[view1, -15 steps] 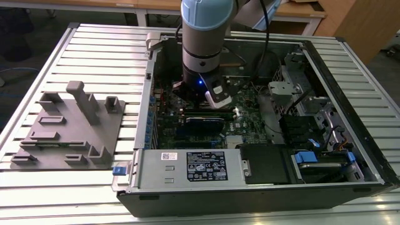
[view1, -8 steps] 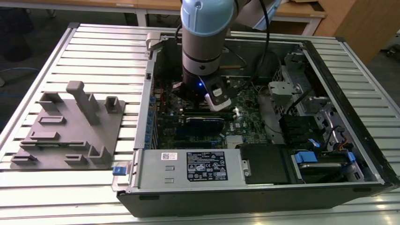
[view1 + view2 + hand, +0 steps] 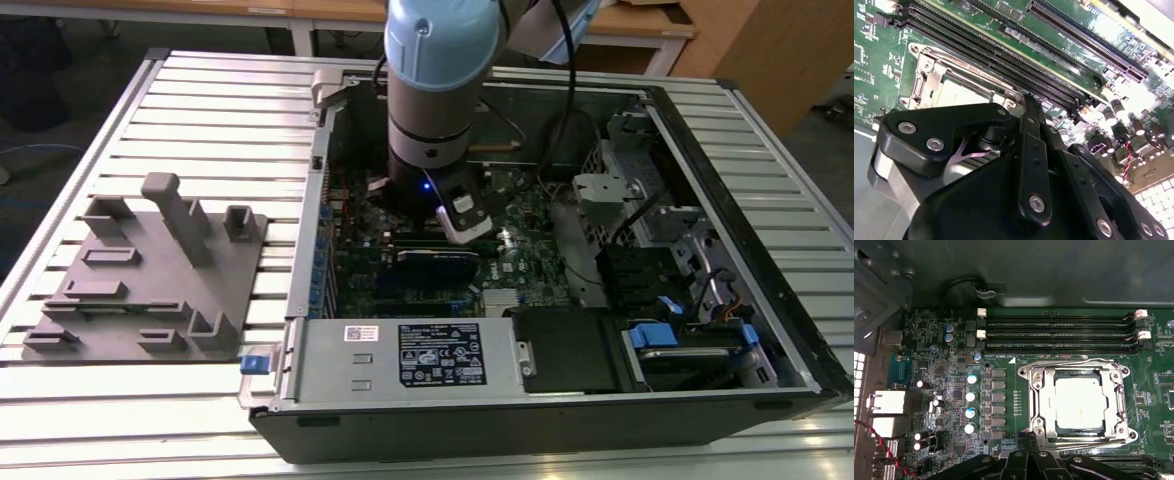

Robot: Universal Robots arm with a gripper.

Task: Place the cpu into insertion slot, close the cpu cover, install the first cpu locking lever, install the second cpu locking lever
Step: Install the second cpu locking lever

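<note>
Claw (image 3: 1030,107) is down inside the open PC case (image 3: 747,180), fingers pressed together, nothing held, tip just beside the socket edge. In the first wrist view the cpu (image 3: 1080,403) sits flat in the slot (image 3: 1046,432) with the cover (image 3: 1114,405) closed over its rim; a lever (image 3: 1074,361) lies along the side next to the memory slots (image 3: 1054,331). Case rests on the slatted worktop (image 3: 200,110), grey fixture (image 3: 147,275) near it.

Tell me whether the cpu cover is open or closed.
Closed: in the first wrist view the cover lies flat around the cpu, which shows through its window.
</note>
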